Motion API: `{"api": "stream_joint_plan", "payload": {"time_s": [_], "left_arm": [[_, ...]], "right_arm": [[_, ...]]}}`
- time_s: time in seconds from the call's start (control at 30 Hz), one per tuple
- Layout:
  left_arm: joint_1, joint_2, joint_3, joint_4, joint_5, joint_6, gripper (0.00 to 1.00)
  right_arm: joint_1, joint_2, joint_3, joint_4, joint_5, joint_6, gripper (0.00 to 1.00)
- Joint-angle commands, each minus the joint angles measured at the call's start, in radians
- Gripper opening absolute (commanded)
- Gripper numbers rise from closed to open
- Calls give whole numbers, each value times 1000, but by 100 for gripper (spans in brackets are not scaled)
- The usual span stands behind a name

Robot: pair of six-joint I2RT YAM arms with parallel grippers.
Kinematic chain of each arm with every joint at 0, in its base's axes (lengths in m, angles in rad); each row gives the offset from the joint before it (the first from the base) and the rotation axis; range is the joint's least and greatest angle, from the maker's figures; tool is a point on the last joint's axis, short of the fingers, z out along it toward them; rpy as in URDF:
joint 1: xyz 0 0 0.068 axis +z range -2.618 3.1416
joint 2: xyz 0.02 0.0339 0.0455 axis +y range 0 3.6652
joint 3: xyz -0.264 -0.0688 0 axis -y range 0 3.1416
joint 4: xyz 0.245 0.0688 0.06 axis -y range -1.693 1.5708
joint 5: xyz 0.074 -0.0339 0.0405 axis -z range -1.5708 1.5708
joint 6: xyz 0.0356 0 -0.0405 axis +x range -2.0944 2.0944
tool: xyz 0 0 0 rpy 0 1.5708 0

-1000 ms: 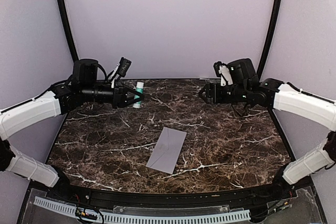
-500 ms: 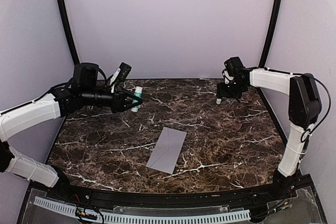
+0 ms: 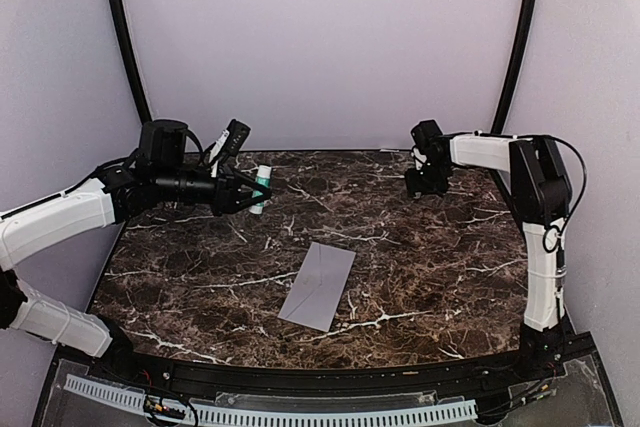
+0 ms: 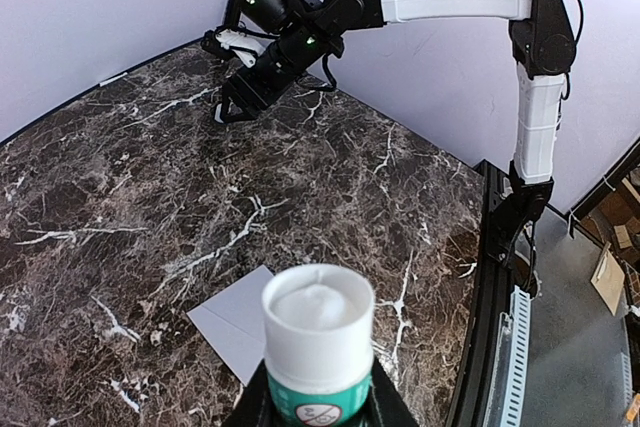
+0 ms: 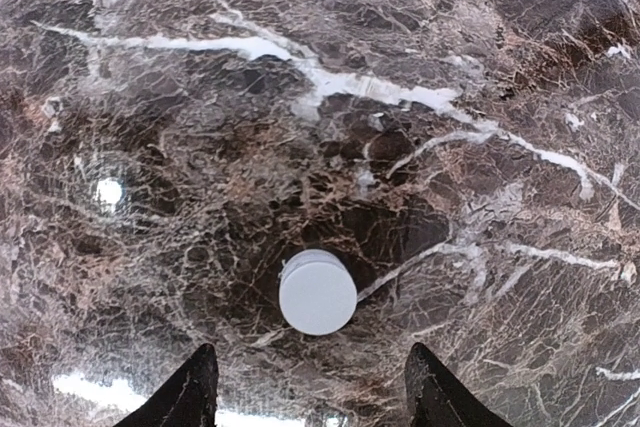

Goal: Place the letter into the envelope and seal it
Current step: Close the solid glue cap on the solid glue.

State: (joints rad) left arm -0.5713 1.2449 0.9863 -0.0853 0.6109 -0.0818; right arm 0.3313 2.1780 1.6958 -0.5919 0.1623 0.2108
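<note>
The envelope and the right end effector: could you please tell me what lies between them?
Nothing: in the top view, only bare marble table separates the envelope from the right end effector.

The right arm (image 3: 535,177) has swung from a low reach across the far right of the marble table (image 3: 420,267) to standing upright at its right edge, and the right gripper (image 5: 310,387) now points down over a small white cap (image 5: 318,292).
</note>
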Motion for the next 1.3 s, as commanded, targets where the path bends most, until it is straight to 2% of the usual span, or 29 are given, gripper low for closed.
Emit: {"api": "stream_joint_plan", "payload": {"time_s": [0.0,0.23,0.67,1.1,1.27], "left_arm": [[5,-13,-2,-5,32,-9,4],[5,-15,0,-5,37,-9,4],[4,-20,-1,-5,48,-12,4],[4,-17,0,-5,55,-12,4],[4,-15,-1,-4,62,-10,4]], "right_arm": [[-1,32,72,-19,49,-20,59],[-2,87,138,-34,31,-19,49],[-4,152,207,-65,41,-20,45],[-5,159,186,-56,51,-17,24],[-5,146,180,-44,55,-17,19]]}}
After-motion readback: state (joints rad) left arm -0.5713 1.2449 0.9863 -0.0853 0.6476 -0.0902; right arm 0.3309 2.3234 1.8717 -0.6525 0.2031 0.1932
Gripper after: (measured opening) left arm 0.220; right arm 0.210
